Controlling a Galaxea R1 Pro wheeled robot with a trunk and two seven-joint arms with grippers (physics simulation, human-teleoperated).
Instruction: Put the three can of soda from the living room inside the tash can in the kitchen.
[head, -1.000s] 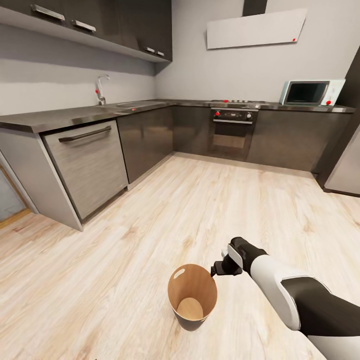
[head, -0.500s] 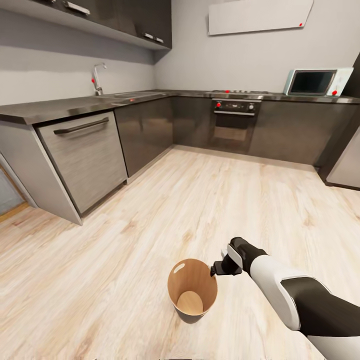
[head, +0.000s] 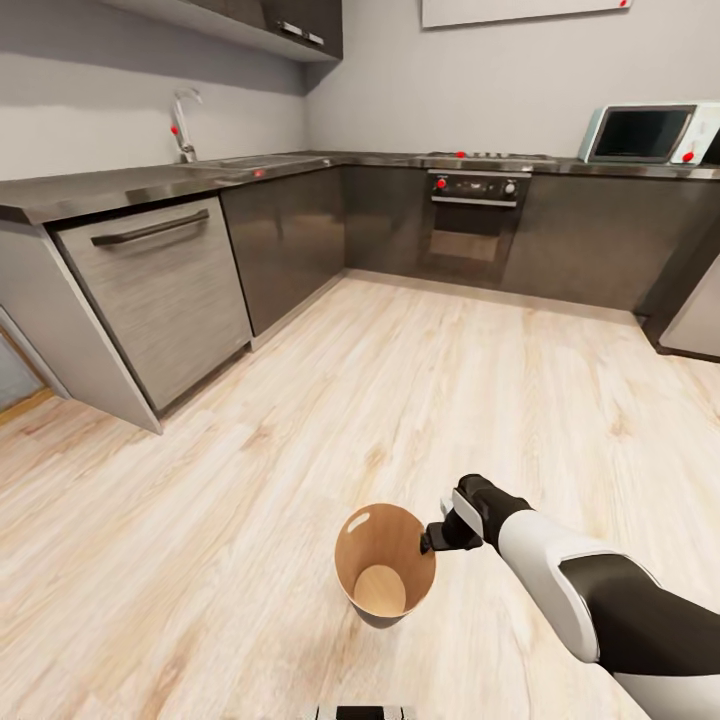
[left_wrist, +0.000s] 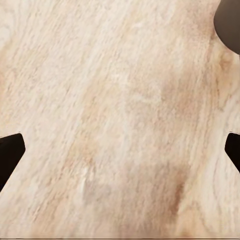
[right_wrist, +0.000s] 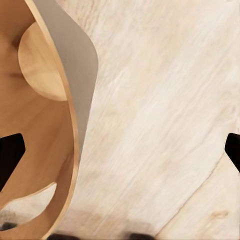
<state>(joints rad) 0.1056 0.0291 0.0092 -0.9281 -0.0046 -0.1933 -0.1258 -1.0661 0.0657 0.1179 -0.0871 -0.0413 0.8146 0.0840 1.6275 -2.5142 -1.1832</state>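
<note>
Pale wood floor (head: 420, 400) of the kitchen carries the tash can (head: 385, 578), its rim just beside the wide-spread right gripper (head: 432, 540).

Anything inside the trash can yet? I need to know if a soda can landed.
The trash can shows a bare brown inner wall and a bare round bottom; no can visible. The near wall hides a strip of the bottom. The right gripper is at its rim.

R arm reaches fwd, right gripper (head: 428, 540) fingers spread wide (left gripper (left_wrist: 120, 150) likewise spread).
</note>
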